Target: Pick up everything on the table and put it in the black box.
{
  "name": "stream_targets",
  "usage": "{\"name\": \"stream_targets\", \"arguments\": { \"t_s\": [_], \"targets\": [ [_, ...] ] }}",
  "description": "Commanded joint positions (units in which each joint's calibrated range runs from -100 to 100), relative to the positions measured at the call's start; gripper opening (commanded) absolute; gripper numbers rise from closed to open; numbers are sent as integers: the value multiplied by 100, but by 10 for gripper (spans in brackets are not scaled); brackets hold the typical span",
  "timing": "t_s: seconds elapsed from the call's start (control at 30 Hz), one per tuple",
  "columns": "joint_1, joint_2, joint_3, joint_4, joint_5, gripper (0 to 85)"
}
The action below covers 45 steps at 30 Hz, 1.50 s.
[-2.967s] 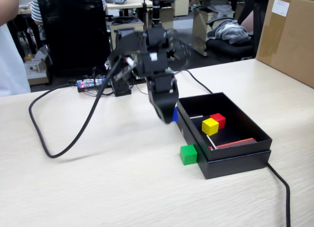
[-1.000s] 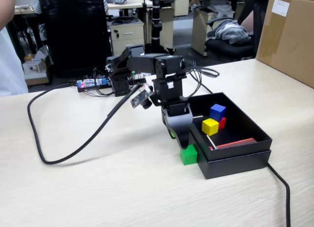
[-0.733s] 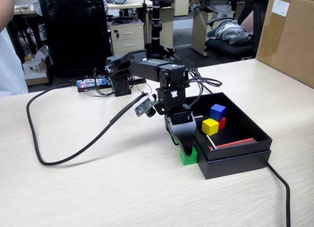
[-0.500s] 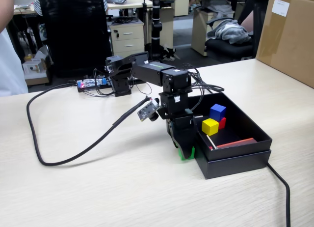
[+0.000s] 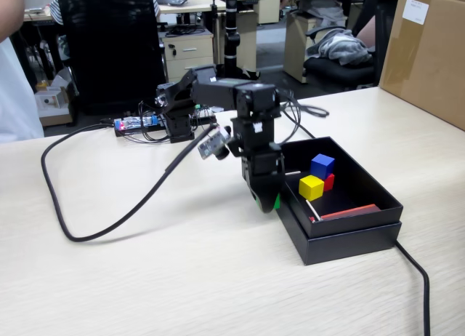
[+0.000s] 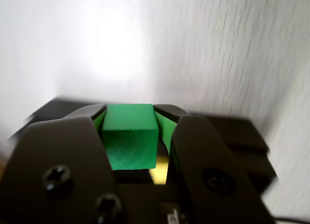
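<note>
gripper (image 6: 130, 132) clamped on green cube (image 6: 130, 136) at frame centre of the fixed view, raised off table (image 5: 145, 278), just left of black box (image 5: 349, 238) holding blue cube (image 5: 322, 165), yellow cube (image 5: 311, 187), red cube (image 5: 330, 181)

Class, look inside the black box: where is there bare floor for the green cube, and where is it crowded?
In the fixed view, the black box has bare floor along its far side, behind the blue cube. The middle is crowded by the blue, yellow cube and red cube; the red strip takes the near edge. The gripper holds the green cube.
</note>
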Motion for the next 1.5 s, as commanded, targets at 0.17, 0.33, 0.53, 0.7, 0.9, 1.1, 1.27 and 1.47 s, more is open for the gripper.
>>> {"name": "stream_targets", "arguments": {
  "t_s": [0.17, 0.33, 0.53, 0.7, 0.9, 1.1, 1.27, 1.47],
  "targets": [
    [537, -2753, 36, -197, -73, 142],
    [840, -1686, 444, -85, 39, 144],
    [884, -217, 816, 131, 34, 144],
    [918, 586, 1106, 140, 59, 145],
    [972, 1240, 1305, 390, 117, 148],
    [991, 1011, 1015, 347, 132, 418],
    [884, -997, 181, 330, 63, 468],
    [508, -5002, -1460, 338, -313, 487]
  ]
}}
